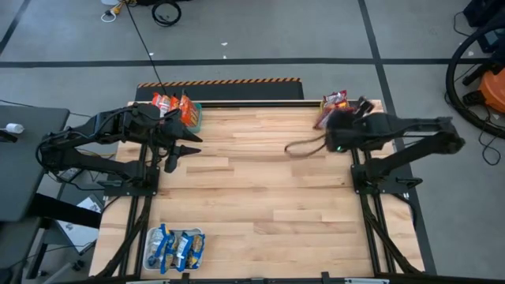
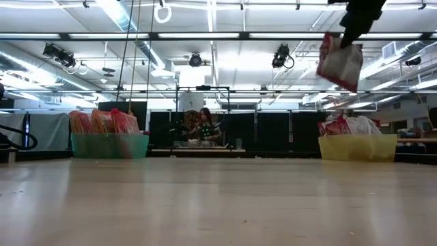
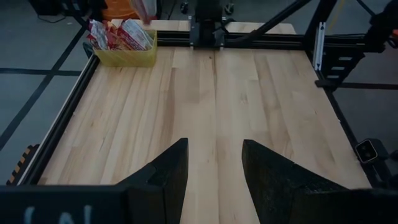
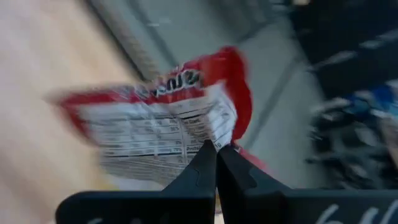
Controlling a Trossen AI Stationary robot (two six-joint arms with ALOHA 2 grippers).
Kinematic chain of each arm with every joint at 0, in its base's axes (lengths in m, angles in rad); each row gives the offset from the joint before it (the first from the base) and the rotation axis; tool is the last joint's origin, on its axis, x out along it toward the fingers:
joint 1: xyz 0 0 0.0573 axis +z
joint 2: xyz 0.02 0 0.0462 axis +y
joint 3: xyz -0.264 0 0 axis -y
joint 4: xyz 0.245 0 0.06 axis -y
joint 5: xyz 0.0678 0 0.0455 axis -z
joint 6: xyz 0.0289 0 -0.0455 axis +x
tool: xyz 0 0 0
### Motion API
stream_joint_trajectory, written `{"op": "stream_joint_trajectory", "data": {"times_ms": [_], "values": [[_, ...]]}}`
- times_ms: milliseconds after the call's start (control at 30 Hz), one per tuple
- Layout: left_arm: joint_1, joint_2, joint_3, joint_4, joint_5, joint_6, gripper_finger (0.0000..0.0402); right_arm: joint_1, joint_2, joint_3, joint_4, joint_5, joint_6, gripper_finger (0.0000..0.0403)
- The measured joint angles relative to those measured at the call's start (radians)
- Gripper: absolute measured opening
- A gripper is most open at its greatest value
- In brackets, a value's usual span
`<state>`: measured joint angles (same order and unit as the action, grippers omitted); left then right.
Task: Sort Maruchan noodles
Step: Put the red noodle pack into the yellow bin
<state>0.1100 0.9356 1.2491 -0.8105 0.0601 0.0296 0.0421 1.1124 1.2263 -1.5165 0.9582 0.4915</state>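
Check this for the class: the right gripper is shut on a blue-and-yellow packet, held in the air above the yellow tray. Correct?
Not quite. The right gripper is shut on a red-and-white packet, not a blue-and-yellow one, as the right wrist view shows. It does hang above the yellow tray.

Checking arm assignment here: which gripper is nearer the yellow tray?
Right. The right gripper, shut on a red-and-white noodle packet, is just above the yellow tray; the left gripper waits across the table by the teal tray.

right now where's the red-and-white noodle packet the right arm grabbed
Pinched in the right end effector, the crinkly red-and-white plastic packet hangs above the yellow tray at the table's far right corner.
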Motion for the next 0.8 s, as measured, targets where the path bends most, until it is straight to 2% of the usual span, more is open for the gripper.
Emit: {"op": "stream_joint_trajectory", "data": {"times_ms": [100, 267, 500, 600, 700, 800], "values": [[0.0, 0.0, 0.0, 0.002, 0.0, 0.0, 0.0156, -0.094, -0.053, -0.051, 0.009, 0.103, -0.035, 0.0006], [0.0, 0.0, 0.0, 0.005, 0.0, 0.0, 0.0156, -0.216, -0.122, -0.175, 0.051, 0.151, -0.107, 0.0006], [0.0, 0.0, 0.0, 0.005, 0.0, 0.0, 0.0156, -0.281, -0.222, -0.433, 0.299, 0.087, -0.216, 0.0008], [0.0, 0.0, 0.0, 0.005, 0.0, 0.0, 0.0156, -0.297, -0.236, -0.529, 0.421, 0.029, -0.341, 0.0008], [0.0, 0.0, 0.0, 0.005, 0.0, 0.0, 0.0156, -0.312, -0.23, -0.56, 0.481, -0.009, -0.447, 0.0009], [0.0, 0.0, 0.0, 0.005, 0.0, 0.0, 0.0156, -0.336, -0.228, -0.56, 0.483, -0.009, -0.48, 0.0009]]}}
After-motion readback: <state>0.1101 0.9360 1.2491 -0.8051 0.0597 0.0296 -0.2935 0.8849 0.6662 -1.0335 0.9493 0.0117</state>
